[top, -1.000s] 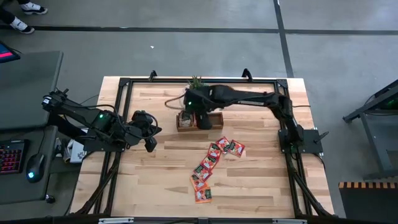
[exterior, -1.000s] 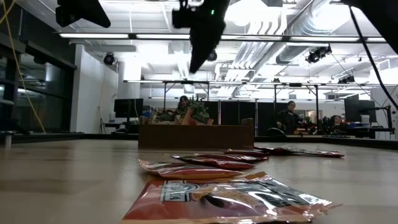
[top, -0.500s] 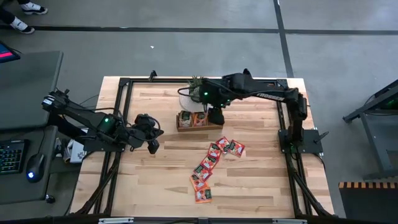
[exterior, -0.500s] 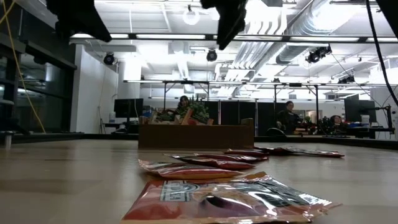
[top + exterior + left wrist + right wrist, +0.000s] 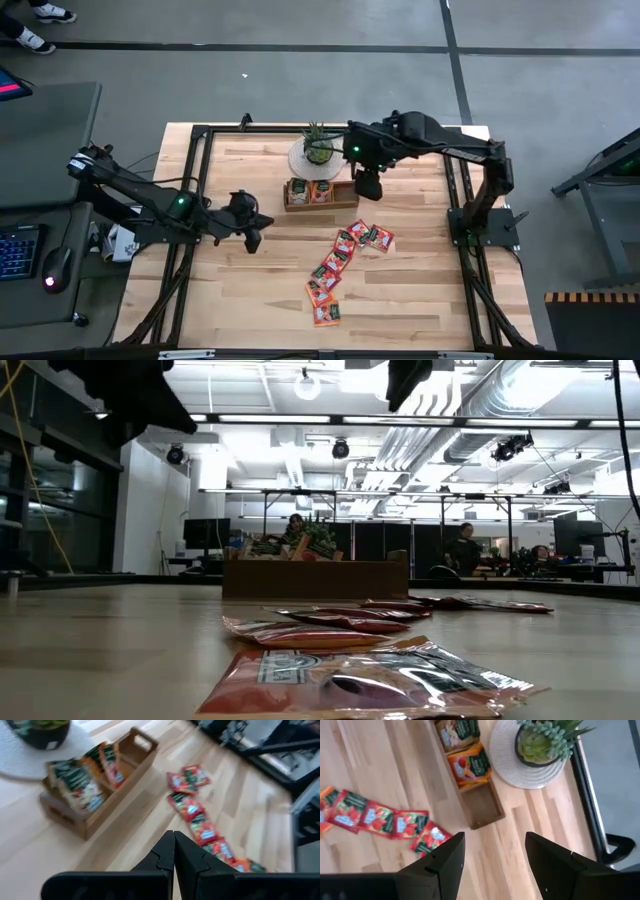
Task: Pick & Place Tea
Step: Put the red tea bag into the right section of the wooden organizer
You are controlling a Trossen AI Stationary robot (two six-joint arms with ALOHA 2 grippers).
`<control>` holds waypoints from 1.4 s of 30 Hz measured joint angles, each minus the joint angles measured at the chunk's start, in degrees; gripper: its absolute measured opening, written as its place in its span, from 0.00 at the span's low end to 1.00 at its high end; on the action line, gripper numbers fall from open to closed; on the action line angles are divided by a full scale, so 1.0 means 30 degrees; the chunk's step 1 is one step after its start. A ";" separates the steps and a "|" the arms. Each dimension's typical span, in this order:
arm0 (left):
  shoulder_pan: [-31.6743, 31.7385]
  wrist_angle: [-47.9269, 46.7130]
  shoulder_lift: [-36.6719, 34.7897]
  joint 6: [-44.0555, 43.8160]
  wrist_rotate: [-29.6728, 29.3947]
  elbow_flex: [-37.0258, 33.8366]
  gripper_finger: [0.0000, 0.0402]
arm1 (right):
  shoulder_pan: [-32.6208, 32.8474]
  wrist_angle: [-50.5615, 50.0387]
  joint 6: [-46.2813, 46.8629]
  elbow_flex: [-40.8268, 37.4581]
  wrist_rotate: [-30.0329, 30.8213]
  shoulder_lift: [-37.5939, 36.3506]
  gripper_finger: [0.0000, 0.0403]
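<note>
Several red-orange tea sachets (image 5: 340, 262) lie flat on the table in a slanting row; they also show in the right wrist view (image 5: 380, 817) and the left wrist view (image 5: 197, 817). More sachets (image 5: 470, 765) stand in two compartments of the wooden tray (image 5: 320, 193); its third compartment (image 5: 483, 806) is bare. My right gripper (image 5: 367, 185) hangs open in the air just right of the tray, fingers about halfway apart (image 5: 495, 852). My left gripper (image 5: 250, 228) is shut (image 5: 174, 845), in the air left of the tray and the sachets.
A potted succulent (image 5: 318, 150) on a round pale mat stands just behind the tray. A black frame (image 5: 200, 135) runs round the table's edges. Bare wood lies left of the sachet row and along the near edge. People sit in the room beyond the table (image 5: 465, 550).
My right gripper has moved from above the tray toward the table's right edge and has risen; the sachets in the tray now show. My left gripper has shifted a little toward the table's middle. The sachets on the table have stayed put.
</note>
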 joint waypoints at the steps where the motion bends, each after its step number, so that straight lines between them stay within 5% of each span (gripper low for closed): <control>1: 0.0000 0.0581 0.0067 0.0254 0.0155 -0.0069 0.00 | 0.0109 0.0064 0.0130 -0.0320 -0.0002 -0.0252 0.51; 10: 0.0187 0.4960 0.2803 0.1544 0.1009 -0.0129 0.00 | 0.0973 0.6944 0.4160 -1.1462 -0.0164 -0.6435 0.51; 18: 0.2334 0.8664 0.5570 0.0403 0.5299 -0.0115 0.00 | 0.2852 1.1527 0.8937 -1.9265 -0.0084 -1.1120 0.51; 24: 0.4346 1.1318 0.7916 0.0119 0.7946 0.0801 0.00 | 0.4734 1.2448 1.1441 -2.2685 0.0693 -1.2600 0.42; 32: 0.6223 1.1103 1.1959 0.1176 1.1732 0.4865 0.00 | 0.6416 1.5388 1.3350 -2.5796 0.0804 -1.2735 0.03; 42: 0.7267 1.0465 1.5673 0.0532 1.2827 0.9036 0.00 | 0.7831 1.7991 1.4192 -2.8032 0.1423 -1.2735 0.00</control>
